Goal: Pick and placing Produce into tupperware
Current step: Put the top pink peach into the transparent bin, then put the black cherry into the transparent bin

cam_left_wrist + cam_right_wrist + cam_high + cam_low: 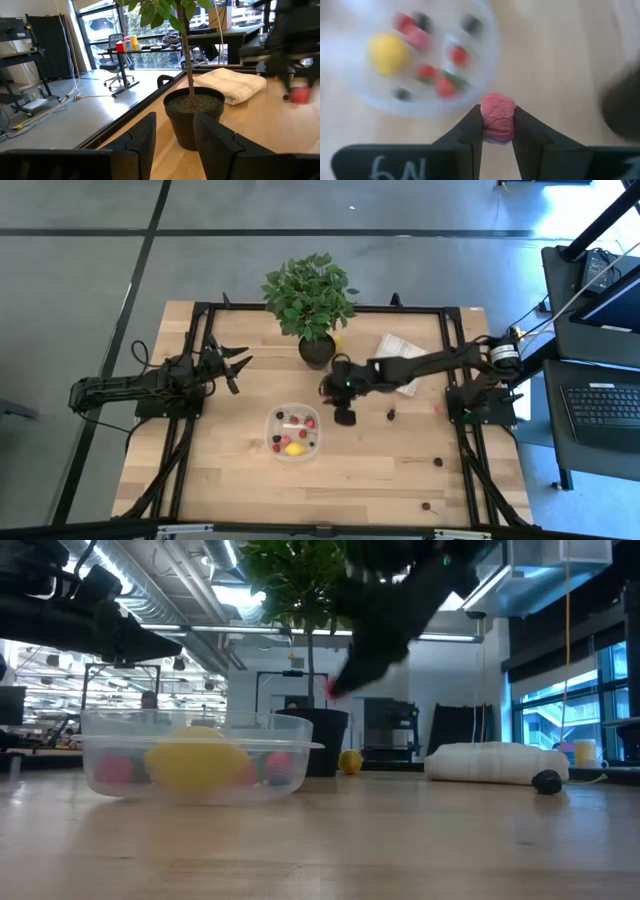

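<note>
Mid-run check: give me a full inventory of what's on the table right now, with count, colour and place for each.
tupperware: one, clear, table centre.
produce in the tupperware: several, red, dark and pink berries plus one yellow piece.
pink berry: one, clamped between the right gripper's fingers, off the table just beside the tupperware.
loose dark berries: three seen, right part of the table.
yellow piece: one, next to the plant pot.
potted plant: one, green leaves in a black pot, back centre.
folded cloth: one, white, right of the plant.
left gripper: waiting at the left edge, holding nothing.
right gripper: shut on the pink berry.
</note>
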You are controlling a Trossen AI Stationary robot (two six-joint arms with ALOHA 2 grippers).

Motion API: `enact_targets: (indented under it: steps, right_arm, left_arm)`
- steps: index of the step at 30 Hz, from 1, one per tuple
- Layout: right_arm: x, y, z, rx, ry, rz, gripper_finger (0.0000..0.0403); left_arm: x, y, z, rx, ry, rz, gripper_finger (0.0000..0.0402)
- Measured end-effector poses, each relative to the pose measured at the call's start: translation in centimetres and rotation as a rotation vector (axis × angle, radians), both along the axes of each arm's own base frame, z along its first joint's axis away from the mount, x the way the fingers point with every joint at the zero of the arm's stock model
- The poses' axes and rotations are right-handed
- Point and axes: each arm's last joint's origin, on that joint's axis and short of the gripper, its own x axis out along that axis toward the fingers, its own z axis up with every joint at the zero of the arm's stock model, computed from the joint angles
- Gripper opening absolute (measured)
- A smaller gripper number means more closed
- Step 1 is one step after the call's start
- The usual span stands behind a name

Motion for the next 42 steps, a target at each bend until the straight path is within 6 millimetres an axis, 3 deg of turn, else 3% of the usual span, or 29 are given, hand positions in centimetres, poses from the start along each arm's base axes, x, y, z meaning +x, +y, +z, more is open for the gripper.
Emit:
enact_targets:
  steps: [7, 12, 18, 23, 33, 42]
  right_arm:
    - [1.0, 3.9, 1.4, -0.025, -0.165, 0.103, 0.0086]
    - [2.1, 5.0, 0.2, -0.039, -0.226, 0.144, 0.0087]
    - [3.3, 5.2, -2.8, -0.04, -0.196, 0.165, 0.0087]
    - [3.7, 5.3, -4.0, -0.031, -0.188, 0.162, 0.0087]
    - [3.7, 5.3, -4.2, -0.046, -0.184, 0.175, 0.0093]
    - [3.7, 5.3, -4.3, -0.045, -0.179, 0.174, 0.0168]
  left_arm:
    - [0.0, 0.0, 0.0, 0.0, 0.0, 0.0, 0.0126]
    - [0.0, 0.0, 0.0, 0.0, 0.0, 0.0, 0.0126]
    - [0.0, 0.0, 0.0, 0.0, 0.0, 0.0, 0.0126]
    - [0.0, 0.0, 0.0, 0.0, 0.0, 0.0, 0.0126]
    - [0.0, 0.0, 0.0, 0.0, 0.0, 0.0, 0.0126]
    - [0.0, 0.0, 0.0, 0.0, 0.0, -0.001, 0.0126]
